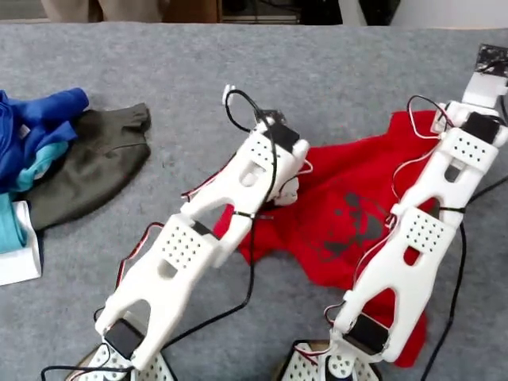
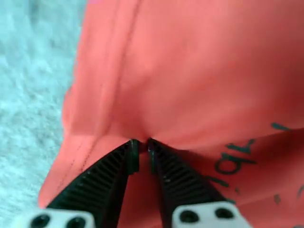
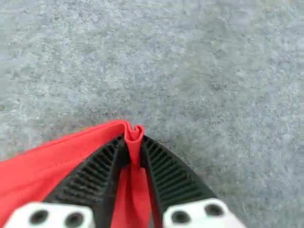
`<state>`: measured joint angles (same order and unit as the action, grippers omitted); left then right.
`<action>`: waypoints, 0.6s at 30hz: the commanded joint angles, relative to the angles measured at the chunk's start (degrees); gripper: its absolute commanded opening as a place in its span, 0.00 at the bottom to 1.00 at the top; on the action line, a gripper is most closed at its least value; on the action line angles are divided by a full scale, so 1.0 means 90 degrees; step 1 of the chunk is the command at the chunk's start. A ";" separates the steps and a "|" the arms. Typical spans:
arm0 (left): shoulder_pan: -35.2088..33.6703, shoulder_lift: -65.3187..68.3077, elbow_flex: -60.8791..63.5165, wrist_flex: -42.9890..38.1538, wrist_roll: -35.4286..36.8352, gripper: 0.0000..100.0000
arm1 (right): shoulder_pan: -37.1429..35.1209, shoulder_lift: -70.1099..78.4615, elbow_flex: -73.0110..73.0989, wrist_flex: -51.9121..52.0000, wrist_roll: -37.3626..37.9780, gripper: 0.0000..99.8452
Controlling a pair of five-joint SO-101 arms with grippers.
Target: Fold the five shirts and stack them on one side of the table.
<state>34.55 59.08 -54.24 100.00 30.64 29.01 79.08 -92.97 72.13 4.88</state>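
One rumpled red shirt (image 1: 349, 182), dark print; left end effector (image 2: 141, 145) and right end effector (image 3: 134, 142) each pinch its fabric.

Open grey worktop (image 1: 238, 55) runs along the far side and between the heaped shirts (image 1: 55, 159) at the left edge and the red shirt (image 1: 349, 214). The left arm (image 1: 198, 246) and right arm (image 1: 421, 230) slant across the near half, blocking passage there.

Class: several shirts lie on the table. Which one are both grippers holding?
The red shirt with the dark print: the left gripper and right gripper each pinch its fabric. The blue shirt, teal shirt and dark olive shirt lie heaped apart.
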 commanded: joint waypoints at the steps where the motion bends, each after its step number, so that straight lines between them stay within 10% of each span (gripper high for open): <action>1: 0.0205 -0.0083 0.0518 0.0088 -0.0039 0.05 | -0.0103 -0.0063 -0.0278 -0.0156 0.0176 0.00; 9: 0.0674 -0.1187 0.1143 0.0088 -0.0010 0.06 | -0.0073 -0.0063 -0.0288 -0.0147 0.0342 0.00; 18: -0.0635 -0.2330 0.0938 0.0068 0.0547 0.19 | -0.0073 -0.0063 -0.0288 -0.0147 0.0342 0.00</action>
<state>32.88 43.78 -44.22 100.09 34.51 28.84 79.08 -92.97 72.13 7.60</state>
